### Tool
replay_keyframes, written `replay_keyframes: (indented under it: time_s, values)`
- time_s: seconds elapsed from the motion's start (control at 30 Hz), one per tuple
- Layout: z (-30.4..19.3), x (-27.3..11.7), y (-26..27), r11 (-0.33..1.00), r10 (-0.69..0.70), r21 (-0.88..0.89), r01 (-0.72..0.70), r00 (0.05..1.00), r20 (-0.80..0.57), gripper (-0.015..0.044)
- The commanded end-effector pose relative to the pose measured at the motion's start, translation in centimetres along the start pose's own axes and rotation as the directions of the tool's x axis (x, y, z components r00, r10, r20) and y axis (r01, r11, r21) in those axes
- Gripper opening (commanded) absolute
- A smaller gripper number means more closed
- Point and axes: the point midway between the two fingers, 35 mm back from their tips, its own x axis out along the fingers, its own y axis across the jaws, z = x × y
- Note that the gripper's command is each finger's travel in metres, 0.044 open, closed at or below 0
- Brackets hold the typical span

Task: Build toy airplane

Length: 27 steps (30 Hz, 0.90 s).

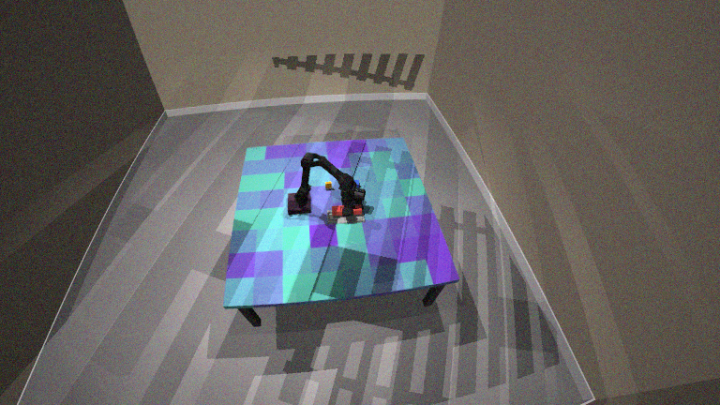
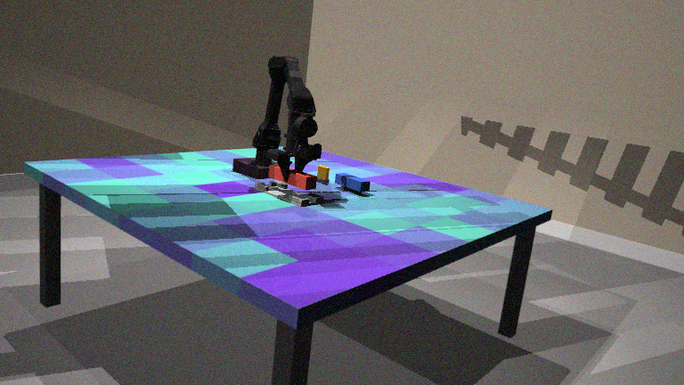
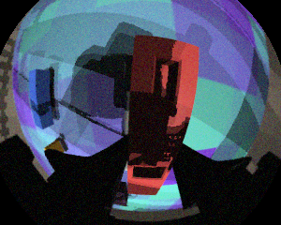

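Here's our red fuselage (image 1: 339, 210) (image 2: 305, 180) (image 3: 188, 75), clamped in the gripper (image 1: 347, 212) (image 2: 293, 175) (image 3: 152, 157), just above or beside the pale jig (image 1: 354, 219) (image 2: 301, 201); we judge it isn't seated yet. Both sockets look unfilled! Beyond it, the yellow piece (image 1: 328, 185) (image 2: 323, 173) (image 3: 55, 144), likely our fin, stands on the table (image 1: 265, 273) (image 2: 343, 280) (image 3: 220, 103), and the blue block (image 1: 357, 183) (image 2: 353, 182) (image 3: 41, 98), presumably our wing, lies apart, right of the jig in the exterior view. So seating, both fittings and the final release remain for us.

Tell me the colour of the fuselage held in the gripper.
Red: the toy airplane's fuselage shows best in the wrist view.
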Motion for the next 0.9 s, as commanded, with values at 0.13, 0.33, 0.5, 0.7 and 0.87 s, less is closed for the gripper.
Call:
replay_keyframes:
  time_s: [0.13, 0.33, 0.5, 0.7, 0.87]
  values:
    - [0.1, 1.2, 0.1, 1.000, 0.002, -0.001, -0.002, 1.000, 0.003, 0.0195]
    - [0.0, 2.1, 0.1, 1.000, 0.002, -0.001, -0.002, 1.000, 0.003, 0.0195]
    - [-0.1, 2.1, 0.1, 1.000, 0.001, -0.004, -0.001, 1.000, -0.002, 0.0181]
    - [-0.1, 2.1, 0.1, 1.000, 0.001, -0.004, -0.001, 1.000, -0.002, 0.0122]
    - [-0.1, 2.1, 0.1, 1.000, 0.001, -0.004, -0.001, 1.000, -0.002, 0.0043]
